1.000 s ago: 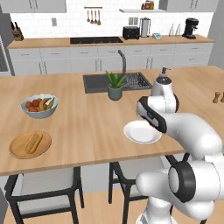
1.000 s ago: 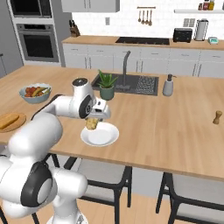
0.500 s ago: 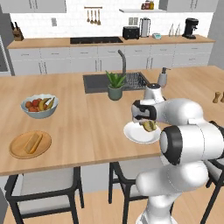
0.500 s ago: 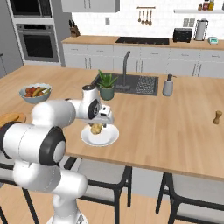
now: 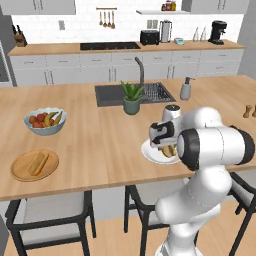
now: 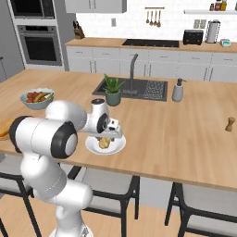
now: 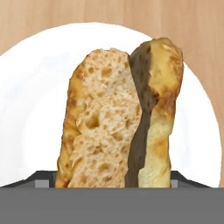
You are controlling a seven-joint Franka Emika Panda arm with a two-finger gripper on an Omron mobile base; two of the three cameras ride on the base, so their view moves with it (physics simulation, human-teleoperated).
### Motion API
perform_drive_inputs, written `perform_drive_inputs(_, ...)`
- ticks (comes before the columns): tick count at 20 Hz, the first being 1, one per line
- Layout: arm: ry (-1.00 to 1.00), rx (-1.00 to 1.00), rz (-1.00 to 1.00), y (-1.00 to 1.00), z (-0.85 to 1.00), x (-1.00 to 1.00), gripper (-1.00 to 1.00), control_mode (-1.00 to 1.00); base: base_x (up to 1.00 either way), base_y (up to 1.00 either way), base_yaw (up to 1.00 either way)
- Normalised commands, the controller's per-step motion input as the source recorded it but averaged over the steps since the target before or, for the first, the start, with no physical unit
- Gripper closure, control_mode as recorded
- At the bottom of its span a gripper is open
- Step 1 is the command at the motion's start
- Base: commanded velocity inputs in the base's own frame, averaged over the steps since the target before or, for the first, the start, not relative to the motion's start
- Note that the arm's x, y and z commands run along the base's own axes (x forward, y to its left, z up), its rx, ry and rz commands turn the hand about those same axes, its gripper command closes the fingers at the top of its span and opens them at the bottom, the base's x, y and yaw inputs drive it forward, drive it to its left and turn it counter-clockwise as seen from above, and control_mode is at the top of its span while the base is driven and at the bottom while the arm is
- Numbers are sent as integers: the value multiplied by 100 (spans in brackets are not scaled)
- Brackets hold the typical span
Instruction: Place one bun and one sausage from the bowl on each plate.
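1. Since 1 s ago, the left base view shows the gripper (image 5: 167, 145) lowered onto the white plate (image 5: 149, 152); a tan plate (image 5: 19, 171) already carries a bun (image 5: 38, 163).
2. Right base view: the toasted bun (image 6: 104, 143) sits low over the white plate (image 6: 116, 147), under the hand.
3. Hand view: the split toasted bun (image 7: 122, 118) stands between the fingers over the plate (image 7: 39, 87), apparently gripped. Judged step: placing; next, release, lift clear, fetch a sausage.
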Motion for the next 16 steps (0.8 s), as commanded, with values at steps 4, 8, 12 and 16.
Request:
perform_drive_inputs(4, 0, 0, 2, -2, -19, 4, 100, -100, 0, 0, 0)
perform_drive_inputs(8, 0, 0, 2, 0, -26, 9, 100, -100, 0, 0, 0)
perform_drive_inputs(12, 0, 1, 3, 0, -26, 30, 100, -100, 0, 0, 0)
perform_drive_inputs(16, 0, 1, 3, 0, -18, 21, -100, -100, 0, 0, 0)
